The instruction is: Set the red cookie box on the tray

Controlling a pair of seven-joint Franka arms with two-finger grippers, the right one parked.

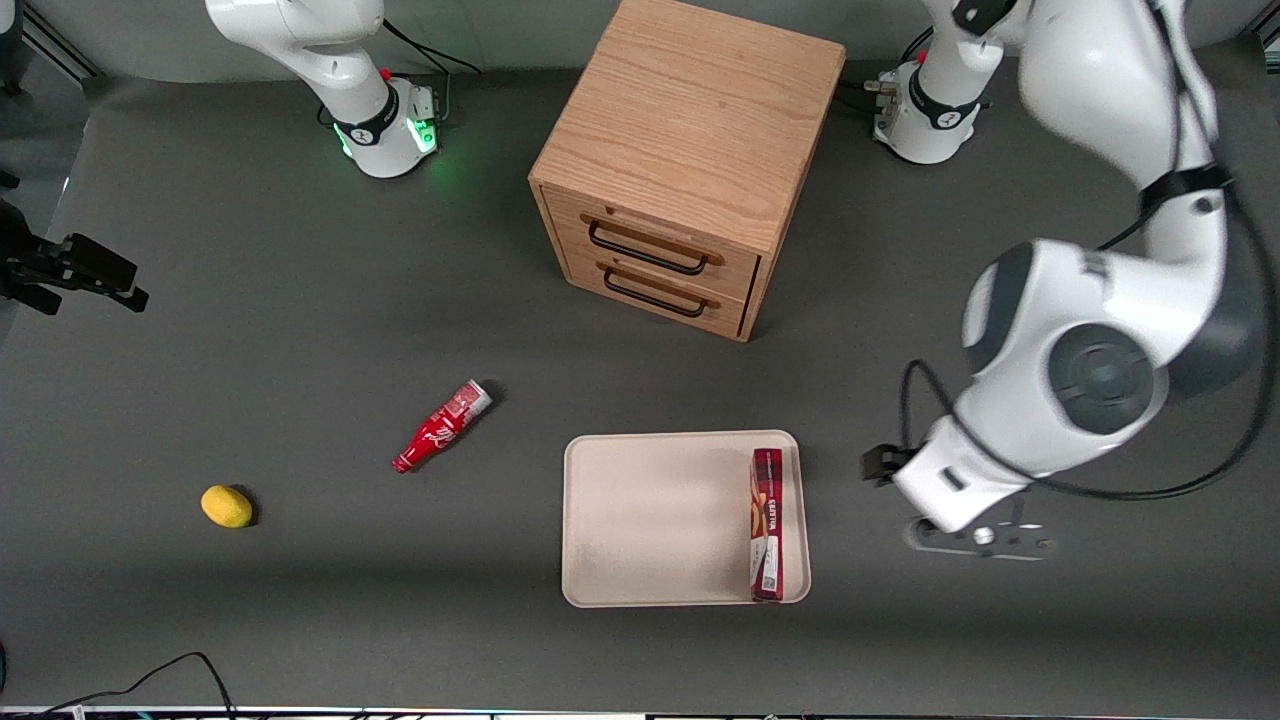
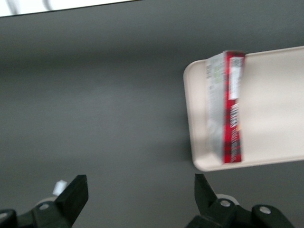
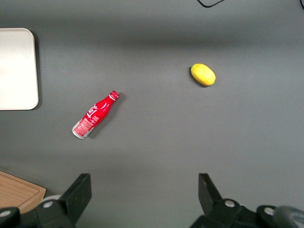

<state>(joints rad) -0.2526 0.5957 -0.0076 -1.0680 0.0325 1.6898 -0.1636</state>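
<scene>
Fingers [image 2: 71,195] spread wide over bare desk [image 2: 104,123], gripper [image 2: 137,199] beside tray [image 1: 650,520]; box [image 1: 767,523] lies along its edge; bottle [image 1: 440,427], lemon [image 1: 227,506] well apart.

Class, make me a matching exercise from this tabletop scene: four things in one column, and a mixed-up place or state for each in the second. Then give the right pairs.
Things:
1. red cookie box
2. red bottle
3. lemon
4. gripper

Places or states:
A. lying on its side on the bare table
B. open and empty, over the table beside the tray
C. inside the tray, along its edge
D. closest to the parked arm's end of the table

Pairs: 1-C, 2-A, 3-D, 4-B
</scene>
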